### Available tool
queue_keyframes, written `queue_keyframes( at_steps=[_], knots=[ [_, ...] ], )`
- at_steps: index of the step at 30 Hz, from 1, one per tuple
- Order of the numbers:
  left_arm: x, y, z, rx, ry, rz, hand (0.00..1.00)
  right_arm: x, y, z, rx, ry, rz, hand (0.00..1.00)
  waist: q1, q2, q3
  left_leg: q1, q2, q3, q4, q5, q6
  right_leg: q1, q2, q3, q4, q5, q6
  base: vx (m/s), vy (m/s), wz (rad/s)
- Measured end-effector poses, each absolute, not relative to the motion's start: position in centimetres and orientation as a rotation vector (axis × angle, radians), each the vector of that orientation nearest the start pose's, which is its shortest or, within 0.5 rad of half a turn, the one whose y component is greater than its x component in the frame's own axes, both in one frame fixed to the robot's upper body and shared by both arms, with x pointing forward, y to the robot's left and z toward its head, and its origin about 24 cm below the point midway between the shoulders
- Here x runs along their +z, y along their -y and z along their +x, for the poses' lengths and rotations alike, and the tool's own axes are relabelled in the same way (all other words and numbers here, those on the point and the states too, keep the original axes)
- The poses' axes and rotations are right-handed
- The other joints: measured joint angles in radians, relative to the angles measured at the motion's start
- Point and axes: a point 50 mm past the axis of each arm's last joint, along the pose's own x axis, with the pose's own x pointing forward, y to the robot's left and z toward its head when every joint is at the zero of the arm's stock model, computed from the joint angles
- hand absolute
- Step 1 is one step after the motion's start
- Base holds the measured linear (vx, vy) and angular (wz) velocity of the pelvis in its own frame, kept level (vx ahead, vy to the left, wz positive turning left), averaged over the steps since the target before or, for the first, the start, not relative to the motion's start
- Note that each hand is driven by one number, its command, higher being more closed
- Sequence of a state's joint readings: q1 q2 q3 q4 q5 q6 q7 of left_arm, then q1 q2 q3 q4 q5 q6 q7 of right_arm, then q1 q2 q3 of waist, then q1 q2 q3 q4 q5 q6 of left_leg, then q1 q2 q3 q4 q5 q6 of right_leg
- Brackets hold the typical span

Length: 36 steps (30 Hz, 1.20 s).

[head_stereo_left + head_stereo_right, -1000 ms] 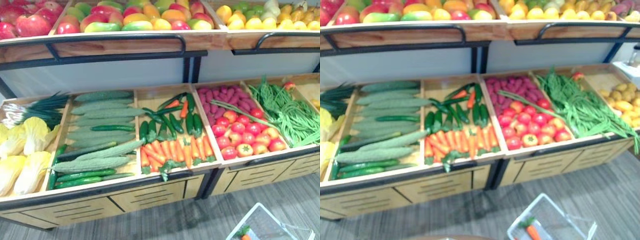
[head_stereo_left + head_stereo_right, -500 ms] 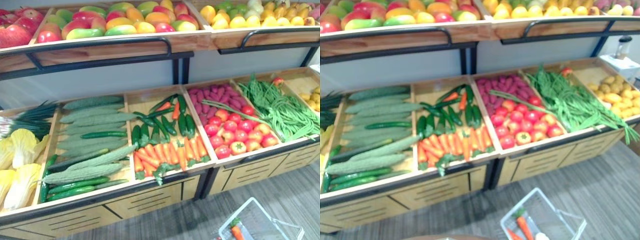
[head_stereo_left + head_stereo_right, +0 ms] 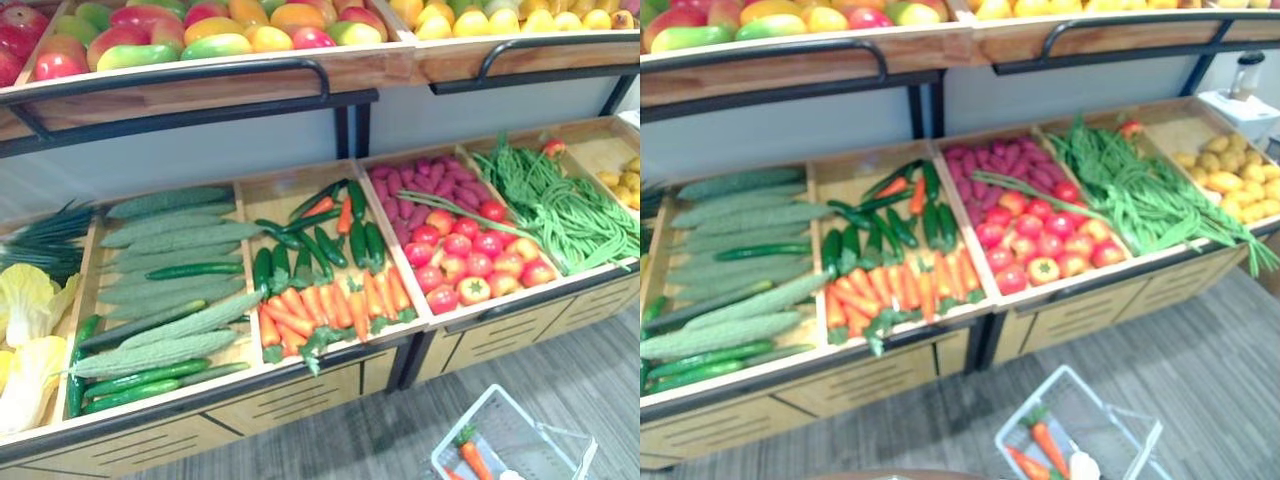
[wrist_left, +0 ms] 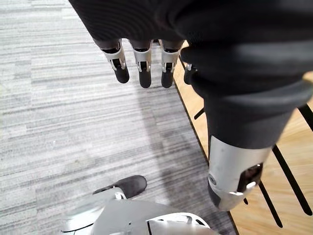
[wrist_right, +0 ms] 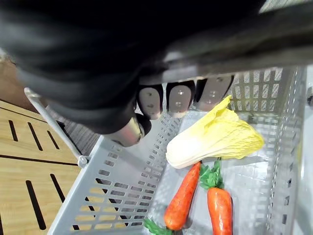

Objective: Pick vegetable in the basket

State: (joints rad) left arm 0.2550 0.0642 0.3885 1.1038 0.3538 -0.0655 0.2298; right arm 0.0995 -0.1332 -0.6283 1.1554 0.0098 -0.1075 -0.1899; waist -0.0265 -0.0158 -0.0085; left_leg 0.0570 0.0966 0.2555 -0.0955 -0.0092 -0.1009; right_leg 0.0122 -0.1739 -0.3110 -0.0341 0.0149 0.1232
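A pale grey plastic basket (image 3: 1032,404) hangs low at the right, in front of the vegetable stand. In it lie two carrots (image 5: 182,197) with green tops and a yellow-white napa cabbage (image 5: 215,139). My right hand (image 5: 178,98) is above the basket, with its fingers curled round the basket's grey handle bar. My left hand (image 4: 142,61) hangs over the grey floor beside the stand's wooden base, fingers straight and empty. On the stand lie carrots (image 3: 330,305), green peppers (image 3: 320,240), bumpy gourds and cucumbers (image 3: 170,290), and tomatoes (image 3: 470,265).
The wooden stand's front edge (image 3: 330,365) runs across the view above slotted panels. It also holds green beans (image 3: 560,210), purple tubers (image 3: 420,185), napa cabbages (image 3: 25,330), scallions (image 3: 50,240) and potatoes (image 3: 1230,185). An upper shelf with black rails carries fruit (image 3: 200,30). Grey striped floor (image 3: 1200,350) lies before it.
The camera has turned a little right and down, so the stand slid left and up in the picture. More of the basket shows now, with both carrots and a bit of cabbage.
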Motion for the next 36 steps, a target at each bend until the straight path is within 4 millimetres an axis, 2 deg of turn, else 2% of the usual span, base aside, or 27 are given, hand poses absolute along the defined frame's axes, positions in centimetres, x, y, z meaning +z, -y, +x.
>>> queue_keyframes(
  at_steps=[6,10,13,15,19,20,22,23,24,25,26,27,28,30,31,32,33,34,35,36],
  knots=[
    [-16.5,-23.3,0.5,0.458,-1.285,0.238,0.0,-15.4,26.6,6.3,-0.72,-1.068,0.073,1.0,0.003,-0.01,0.02,0.022,-0.001,-0.008,0.001,-0.003,0.0,0.026,0.0,-0.005,-0.001,-0.005,0.002,0.0,-0.001,0.03],
    [-16.3,-23.9,0.9,0.457,-1.269,0.239,0.0,-15.3,26.2,7.4,-0.653,-1.047,0.066,1.0,0.009,-0.015,0.027,0.018,0.003,0.015,0.046,-0.035,0.001,0.023,-0.002,0.025,0.005,-0.006,0.001,0.0,0.004,-0.2],
    [-16.3,-24.0,1.9,0.449,-1.242,0.246,0.0,-15.3,26.2,7.4,-0.651,-1.045,0.065,1.0,0.008,-0.016,0.028,0.017,0.001,0.041,0.047,-0.043,0.002,-0.012,-0.008,0.057,0.043,-0.021,0.002,0.01,0.021,-0.26],
    [-16.1,-24.3,3.6,0.417,-1.2,0.275,0.0,-15.2,26.3,7.5,-0.66,-1.035,0.062,1.0,0.002,-0.024,0.047,0.024,-0.005,0.055,0.047,-0.049,0.005,-0.059,-0.024,0.087,0.143,-0.063,0.001,0.04,0.03,-0.19],
    [-15.6,-24.8,5.9,0.393,-1.137,0.316,0.0,-15.0,25.8,8.2,-0.664,-0.993,0.07,1.0,0.001,-0.033,0.085,0.038,0.008,0.093,0.066,-0.064,0.005,-0.13,-0.014,0.175,0.274,-0.061,-0.011,0.0,0.03,-0.31],
    [-15.5,-25.0,6.2,0.398,-1.13,0.325,0.0,-15.1,25.3,8.5,-0.663,-0.982,0.078,1.0,0.0,-0.034,0.093,0.048,0.025,0.134,0.075,-0.074,0.004,-0.146,0.009,0.207,0.283,-0.032,-0.048,0.01,0.032,-0.73],
    [-15.5,-25.1,6.4,0.407,-1.123,0.33,0.0,-14.9,24.8,9.2,-0.654,-0.951,0.085,1.0,0.002,-0.024,0.107,0.065,0.056,0.198,0.101,-0.097,0.003,-0.15,0.039,0.204,0.267,0.026,-0.065,-0.01,0.018,-0.92],
    [-15.5,-25.1,6.5,0.406,-1.12,0.33,0.0,-14.9,24.6,9.3,-0.65,-0.946,0.087,1.0,0.003,-0.028,0.113,0.069,0.065,0.219,0.109,-0.104,0.002,-0.15,0.05,0.198,0.254,0.05,-0.07,-0.04,0.033,-1.0],
    [-15.4,-25.1,6.8,0.405,-1.114,0.33,0.0,-14.8,24.3,9.6,-0.637,-0.938,0.086,1.0,0.001,-0.041,0.118,0.069,0.068,0.259,0.13,-0.115,0.011,-0.156,0.061,0.176,0.224,0.098,-0.076,-0.09,0.065,-1.22],
    [-15.4,-24.9,7.4,0.399,-1.103,0.326,0.0,-14.8,23.8,10.1,-0.595,-0.928,0.066,1.0,0.002,-0.03,0.114,0.054,0.074,0.318,0.144,-0.124,0.036,-0.156,0.086,0.145,0.107,0.202,-0.106,-0.15,0.051,-1.56],
    [-15.5,-24.6,7.2,0.401,-1.104,0.312,0.0,-14.4,23.6,11.2,-0.574,-0.89,0.058,1.0,0.016,-0.014,0.117,0.039,0.101,0.389,0.128,-0.121,0.042,-0.159,0.072,0.049,0.14,0.161,-0.122,-0.16,0.054,-1.84],
    [-15.3,-24.7,7.6,0.403,-1.087,0.317,0.0,-14.3,23.5,11.4,-0.572,-0.887,0.061,1.0,0.012,-0.024,0.124,0.048,0.092,0.456,0.132,-0.121,0.043,-0.19,0.003,-0.116,0.402,-0.019,-0.159,-0.12,0.036,-1.91],
    [-15.4,-24.7,7.2,0.402,-1.102,0.315,0.0,-14.2,23.8,11.6,-0.575,-0.88,0.049,1.0,0.012,-0.031,0.132,0.072,0.086,0.534,0.138,-0.122,0.05,-0.148,-0.069,-0.217,0.606,-0.091,-0.168,-0.05,0.043,-1.63],
    [-15.4,-24.9,6.7,0.405,-1.112,0.319,0.0,-14.3,23.6,11.5,-0.567,-0.888,0.049,1.0,0.015,-0.031,0.132,0.082,0.087,0.588,0.153,-0.122,0.05,-0.103,-0.1,-0.244,0.659,-0.093,-0.168,0.0,-0.033,-1.31],
    [-15.4,-25.0,6.3,0.408,-1.12,0.322,0.0,-14.6,23.2,11.3,-0.55,-0.906,0.049,1.0,0.016,-0.037,0.13,0.084,0.086,0.635,0.172,-0.123,0.05,-0.061,-0.113,-0.24,0.606,-0.076,-0.146,0.01,-0.113,-1.45],
    [-15.4,-25.1,6.3,0.408,-1.121,0.322,0.0,-14.7,23.0,11.1,-0.544,-0.92,0.053,1.0,0.015,-0.044,0.13,0.084,0.092,0.667,0.191,-0.122,0.05,-0.042,-0.093,-0.246,0.541,-0.089,-0.113,0.01,-0.202,-1.57],
    [-15.4,-25.0,6.3,0.403,-1.119,0.322,0.0,-14.7,23.2,10.9,-0.55,-0.926,0.05,1.0,0.015,-0.023,0.141,0.083,0.113,0.697,0.242,-0.122,0.05,-0.026,-0.075,-0.273,0.479,-0.09,-0.112,0.01,-0.17,-1.17],
    [-15.5,-24.9,6.3,0.401,-1.122,0.316,0.0,-14.7,23.2,10.9,-0.55,-0.926,0.05,1.0,0.011,-0.022,0.143,0.076,0.131,0.708,0.296,-0.124,0.053,-0.017,-0.069,-0.28,0.449,-0.089,-0.113,0.04,-0.236,-1.2],
    [-15.6,-24.5,6.2,0.391,-1.129,0.303,0.0,-14.7,23.3,11.1,-0.554,-0.924,0.05,1.0,0.01,-0.033,0.147,0.041,0.169,0.73,0.415,-0.144,0.071,-0.001,-0.062,-0.282,0.389,-0.089,-0.112,-0.01,-0.222,-1.1],
    [-15.9,-23.7,6.1,0.375,-1.139,0.28,0.0,-14.6,23.8,11.1,-0.563,-0.925,0.038,1.0,0.009,-0.021,0.138,0.035,0.129,0.707,0.314,-0.145,0.054,-0.009,-0.063,-0.276,0.348,-0.09,-0.111,-0.08,-0.193,-1.37]
  ],
)
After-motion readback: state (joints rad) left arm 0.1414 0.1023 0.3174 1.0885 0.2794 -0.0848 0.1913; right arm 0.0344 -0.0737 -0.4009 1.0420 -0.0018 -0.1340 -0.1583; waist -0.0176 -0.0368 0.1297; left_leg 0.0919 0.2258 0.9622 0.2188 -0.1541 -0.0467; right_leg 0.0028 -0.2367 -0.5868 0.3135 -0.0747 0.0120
